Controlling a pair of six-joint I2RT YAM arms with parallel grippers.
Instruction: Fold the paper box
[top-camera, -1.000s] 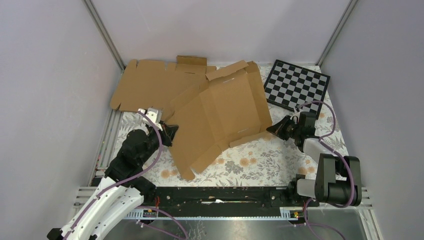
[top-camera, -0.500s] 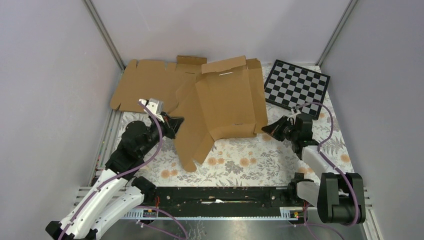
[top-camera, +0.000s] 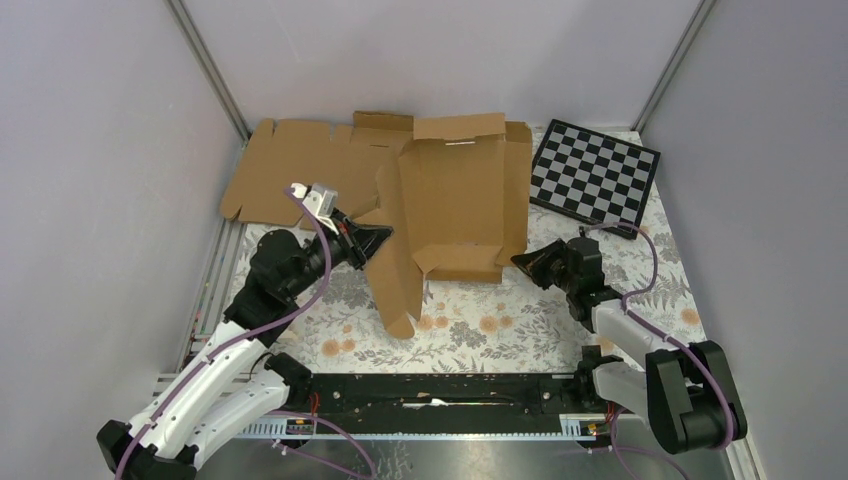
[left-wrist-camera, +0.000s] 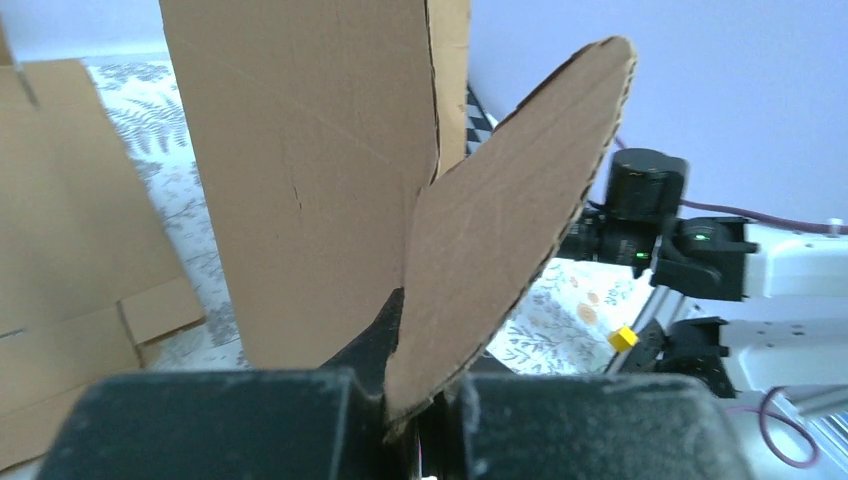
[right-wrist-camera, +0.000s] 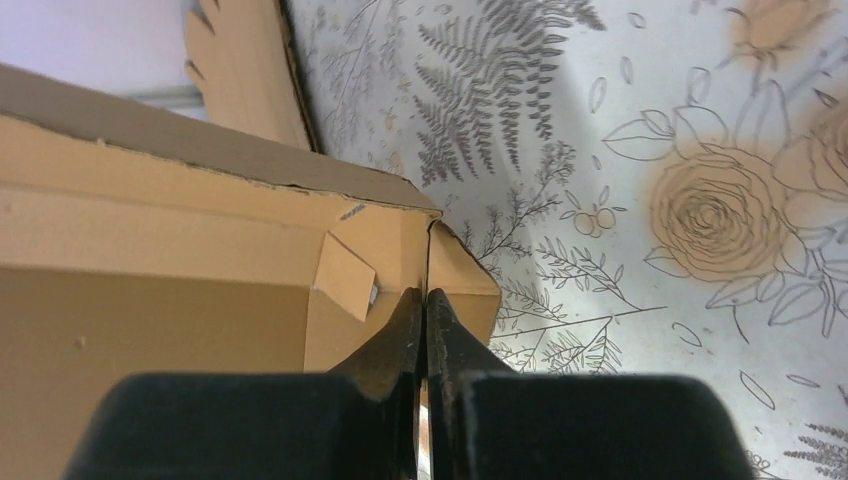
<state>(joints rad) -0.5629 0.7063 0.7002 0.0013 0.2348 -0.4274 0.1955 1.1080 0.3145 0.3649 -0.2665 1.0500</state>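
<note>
The paper box is a brown die-cut cardboard sheet in the middle of the table, its side panels partly raised. My left gripper is shut on the box's rounded left flap, which stands up edge-on between the fingers. My right gripper is shut, and its tips touch the box's near right corner. The corner's edge shows between its fingers.
A second flat brown cardboard sheet lies at the back left, partly under the box. A black-and-white checkerboard lies at the back right. Grey walls close in the flowered tablecloth on three sides.
The box has swung square to the table and its left panel has risen. My left gripper moved right and up with the flap. My right gripper moved left with the near corner.
</note>
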